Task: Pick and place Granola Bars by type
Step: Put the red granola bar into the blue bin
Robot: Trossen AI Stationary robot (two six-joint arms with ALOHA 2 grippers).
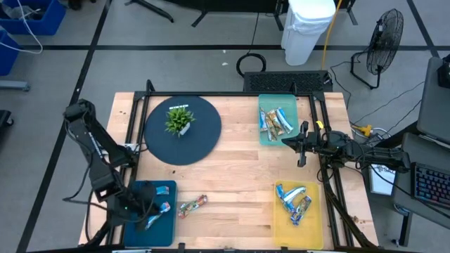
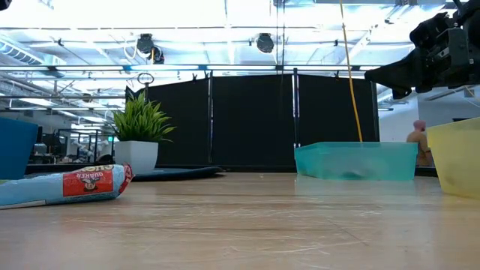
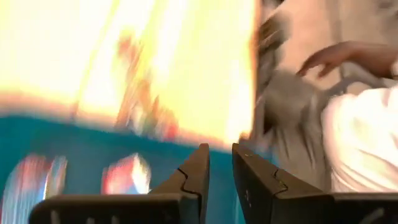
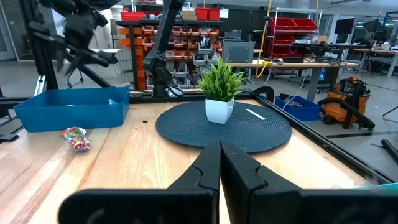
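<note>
My left tool (image 1: 145,219) hangs over the blue tray (image 1: 169,228) at the near-left corner of the worktop (image 1: 232,179). Its fingers (image 3: 198,171) stand a narrow gap apart with nothing between them, and the wrist view is smeared. Two bars (image 1: 163,190) lie in the tray, one just under the tool and one a little beyond it. A loose bar (image 1: 192,205) lies on the worktop just to the right of that tool, outside the tray; I judge it the next pick.

Farther back sits the round mat (image 1: 183,130) with the plant (image 1: 178,119), clear of both tools.

My right tool (image 1: 301,144) hovers high off the worktop, fingers (image 4: 208,171) pressed together and empty. The teal tray (image 1: 264,138) with its bars (image 1: 275,121) lies just beside it on the far side, and the yellow tray (image 1: 316,226) with more bars (image 1: 294,199) lies nearer, below and in front of it.

The risks, as I see them: the loose bar lies close to the blue tray's wall, so a careless reach could clip the wall and shove the tray. Its shiny wrapper may slide out of a shallow pinch. The near-closed left fingers must spread before descending, or they will just push the bar away. Misreading the wrapper would send it to the wrong tray.
</note>
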